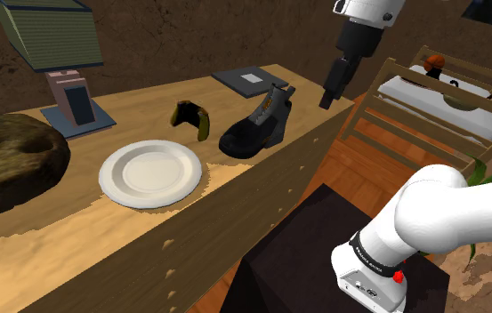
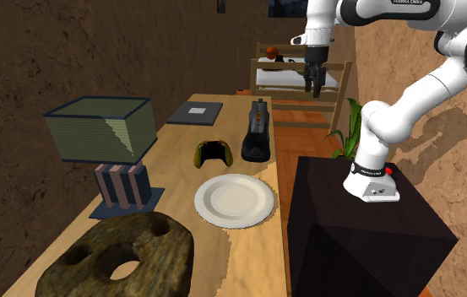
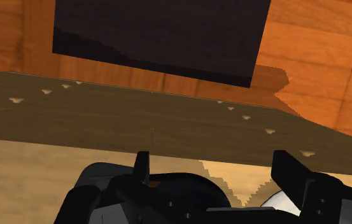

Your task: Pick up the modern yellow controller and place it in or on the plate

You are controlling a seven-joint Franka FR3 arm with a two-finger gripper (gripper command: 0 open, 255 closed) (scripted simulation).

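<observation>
The controller is dark yellow with black parts and lies on the wooden table between a white plate and a black boot. My gripper hangs open and empty in the air above the table's end, beyond the boot and well away from the controller. In the wrist view the fingers stand wide apart, with the boot's dark shape beneath them and the table's front face ahead.
On the table also stand a lamp with a green shade, a brown lump with holes and a flat grey slab. A wooden crib and the black stand flank the table.
</observation>
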